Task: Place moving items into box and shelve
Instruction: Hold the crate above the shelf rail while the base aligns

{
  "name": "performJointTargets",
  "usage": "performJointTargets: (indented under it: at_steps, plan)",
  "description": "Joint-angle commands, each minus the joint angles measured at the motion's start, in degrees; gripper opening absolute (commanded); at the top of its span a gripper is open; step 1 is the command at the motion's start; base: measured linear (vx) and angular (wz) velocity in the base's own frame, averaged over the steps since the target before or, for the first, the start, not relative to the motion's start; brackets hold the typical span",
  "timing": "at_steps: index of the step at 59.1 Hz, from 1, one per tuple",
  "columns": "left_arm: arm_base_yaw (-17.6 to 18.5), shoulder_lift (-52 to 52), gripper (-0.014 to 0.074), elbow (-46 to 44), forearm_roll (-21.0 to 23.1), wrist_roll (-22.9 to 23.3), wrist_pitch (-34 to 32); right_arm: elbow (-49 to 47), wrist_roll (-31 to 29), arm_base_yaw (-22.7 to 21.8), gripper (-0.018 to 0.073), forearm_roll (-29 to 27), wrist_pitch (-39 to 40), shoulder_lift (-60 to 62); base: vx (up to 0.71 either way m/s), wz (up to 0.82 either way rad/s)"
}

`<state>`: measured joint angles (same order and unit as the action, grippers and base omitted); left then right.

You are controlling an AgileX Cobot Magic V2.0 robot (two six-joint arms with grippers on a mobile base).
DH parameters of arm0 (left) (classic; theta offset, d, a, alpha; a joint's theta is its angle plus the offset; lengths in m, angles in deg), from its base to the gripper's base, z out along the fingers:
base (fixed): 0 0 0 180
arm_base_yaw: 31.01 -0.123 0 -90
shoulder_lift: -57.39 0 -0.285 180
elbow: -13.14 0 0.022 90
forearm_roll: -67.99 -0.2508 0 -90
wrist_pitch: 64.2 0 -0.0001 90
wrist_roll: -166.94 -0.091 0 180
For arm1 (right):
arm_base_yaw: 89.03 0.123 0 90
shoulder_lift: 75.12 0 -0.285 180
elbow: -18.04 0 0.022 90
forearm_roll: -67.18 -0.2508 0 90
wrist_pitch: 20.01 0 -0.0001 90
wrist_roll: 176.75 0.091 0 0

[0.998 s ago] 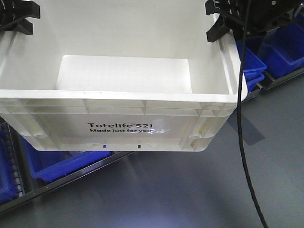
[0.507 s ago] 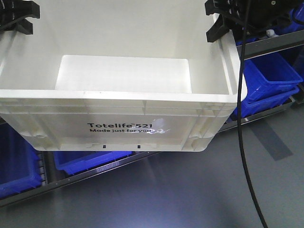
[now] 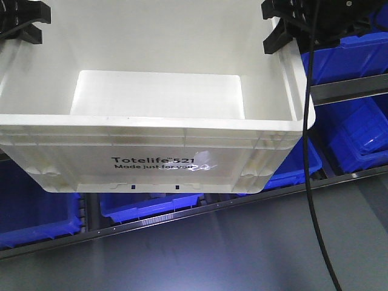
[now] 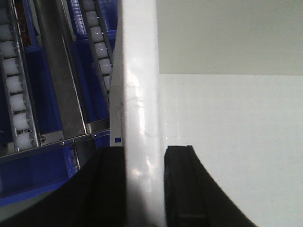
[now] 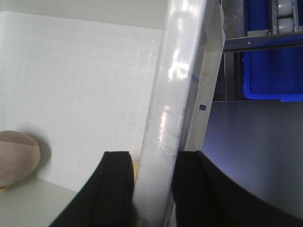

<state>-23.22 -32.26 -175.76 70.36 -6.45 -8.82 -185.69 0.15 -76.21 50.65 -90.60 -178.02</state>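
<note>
- Two hands carry the box (image 3: 151, 163). The left hand (image 4: 144, 189) is clamped over the box's left wall, one finger inside and one outside. The right hand (image 5: 152, 189) pinches the box's right wall the same way.
- The box rests on no tabletop: it hangs above and in front of a rack of blue bins (image 3: 148, 206), with a shelf rail (image 3: 348, 90) just to its right.
- Shelving looks like the step in hand. Both hands should travel together at one height, so the box rides level and neither wall slips.
- The box's right corner should clear the rail and the black cable (image 3: 308, 157) before lowering.
- From the front, the part of the box's floor that shows is bare. The right wrist view shows a pinkish rounded item (image 5: 16, 158) inside, near the right wall; I cannot tell what it is.
- The bins' contents are mostly hidden beneath the box.
</note>
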Motion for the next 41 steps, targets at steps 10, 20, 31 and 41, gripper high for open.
performJointTargets:
  at_steps: [10,20,31,41]
  plan:
    - [1.63,2.3,-0.0013,-2.57,8.75,0.62,-8.31,-2.3,-1.36,1.46,-0.0011,-14.28,5.41,3.41,0.09,0.18]
    - [1.63,2.3,-0.0013,-2.57,8.75,0.62,-8.31,-2.3,-1.36,1.46,-0.0011,-14.28,5.41,3.41,0.11,0.13]
    - [1.63,2.3,-0.0013,-2.57,8.75,0.62,-8.31,-2.3,-1.36,1.46,-0.0011,-14.28,5.41,3.41,0.13,0.05]
    - [1.63,2.3,-0.0013,-2.57,8.75,0.62,-8.31,-2.3,-1.36,1.46,-0.0011,-14.28,5.41,3.41,0.13,0.0]
